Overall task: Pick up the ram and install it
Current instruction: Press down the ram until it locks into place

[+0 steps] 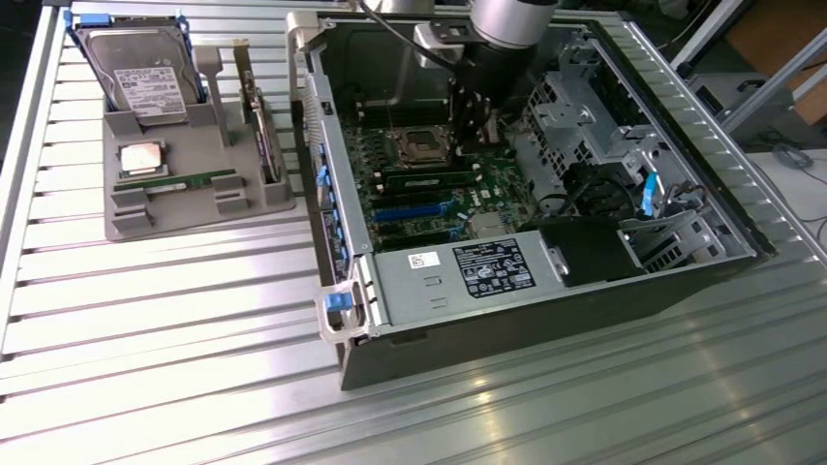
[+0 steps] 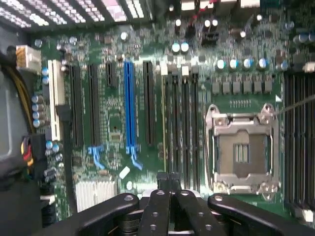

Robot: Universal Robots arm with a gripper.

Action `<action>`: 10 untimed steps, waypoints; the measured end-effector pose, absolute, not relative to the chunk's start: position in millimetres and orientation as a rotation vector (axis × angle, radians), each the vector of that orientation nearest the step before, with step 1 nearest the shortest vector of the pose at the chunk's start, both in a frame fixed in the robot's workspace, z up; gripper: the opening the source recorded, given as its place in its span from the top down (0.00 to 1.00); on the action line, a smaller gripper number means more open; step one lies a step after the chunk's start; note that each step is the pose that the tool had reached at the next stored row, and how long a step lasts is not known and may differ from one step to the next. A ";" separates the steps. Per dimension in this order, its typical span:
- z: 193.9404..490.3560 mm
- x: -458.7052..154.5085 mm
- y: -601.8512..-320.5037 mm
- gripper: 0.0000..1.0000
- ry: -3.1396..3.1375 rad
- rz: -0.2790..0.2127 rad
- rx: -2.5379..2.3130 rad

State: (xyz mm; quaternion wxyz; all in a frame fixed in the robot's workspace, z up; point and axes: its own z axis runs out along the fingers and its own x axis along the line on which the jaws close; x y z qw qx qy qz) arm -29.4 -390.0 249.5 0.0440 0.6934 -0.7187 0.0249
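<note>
One ram (image 1: 433, 179), a green stick with black chips, stands in a memory slot on the motherboard (image 1: 446, 208) between the processor socket (image 1: 420, 145) and the blue slot. In the wrist view this ram (image 2: 164, 123) shows edge-on as a thin pale-green line in the slot nearest the long black card slots. My gripper (image 1: 478, 140) hangs inside the case over one end of that stick. Its black fingers (image 2: 160, 196) are pressed together, so the gripper (image 2: 169, 179) is shut with nothing visible between them. A look-alike ram (image 1: 181, 180) lies on the grey holder.
The grey holder (image 1: 194, 208), at the exterior view's left, carries a hard drive (image 1: 145, 73), a silver processor chip (image 1: 142, 157) and an upright card (image 1: 259, 126). Case walls (image 1: 323, 194), a power supply (image 1: 485, 271) and drive cage (image 1: 575, 107) hem in the motherboard.
</note>
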 end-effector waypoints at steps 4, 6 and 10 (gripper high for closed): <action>237.8 -70.2 -390.0 0.89 -2.197 0.076 2.120; 234.9 -83.3 -390.0 0.89 -2.197 0.076 2.120; 233.1 -86.0 -390.0 0.89 -2.197 0.076 2.120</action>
